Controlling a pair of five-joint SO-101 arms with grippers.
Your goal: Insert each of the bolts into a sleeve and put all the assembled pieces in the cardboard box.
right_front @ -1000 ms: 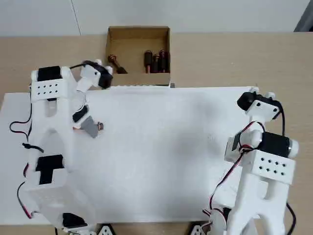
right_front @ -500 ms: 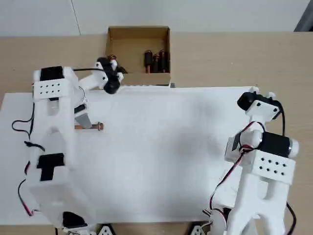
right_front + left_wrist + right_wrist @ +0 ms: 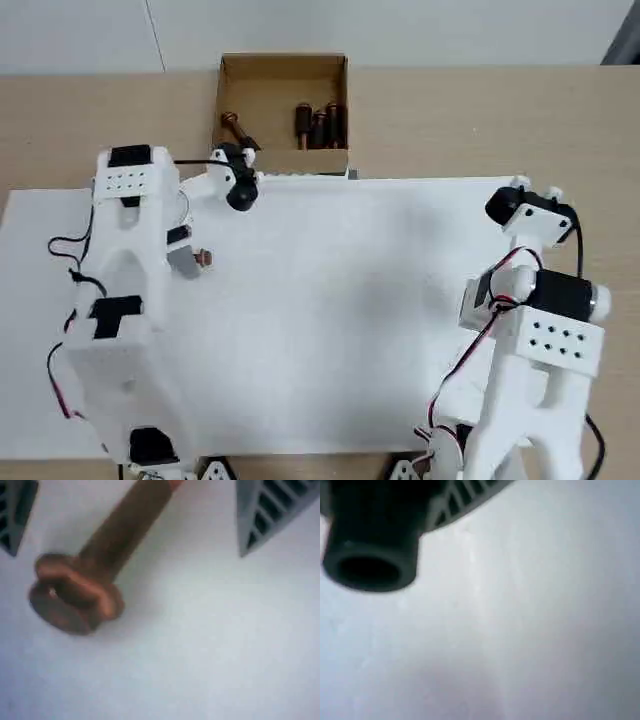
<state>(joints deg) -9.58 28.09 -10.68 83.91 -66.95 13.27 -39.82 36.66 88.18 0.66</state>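
Note:
A copper bolt [image 3: 75,597] with a flanged head lies flat on the white sheet [image 3: 350,300]. Its shaft runs between the two grey fingers [image 3: 270,510] of my left gripper [image 3: 125,555], which is open around it. From above, the bolt's head [image 3: 204,260] pokes out beside the left gripper [image 3: 185,258]. My right gripper [image 3: 478,298] hangs low over the sheet's right side, shut on a black sleeve [image 3: 370,555] whose open end faces the camera. The cardboard box [image 3: 283,70] at the back holds several assembled pieces [image 3: 320,125].
The white sheet covers most of the wooden table [image 3: 480,120]. The left arm's black motor [image 3: 240,185] hangs just in front of the box's near wall. A broad bare stretch of sheet lies between the two arms.
The left arm has swung to the right, and its gripper has come back down around the bolt, covering the shaft. The right arm has kept still.

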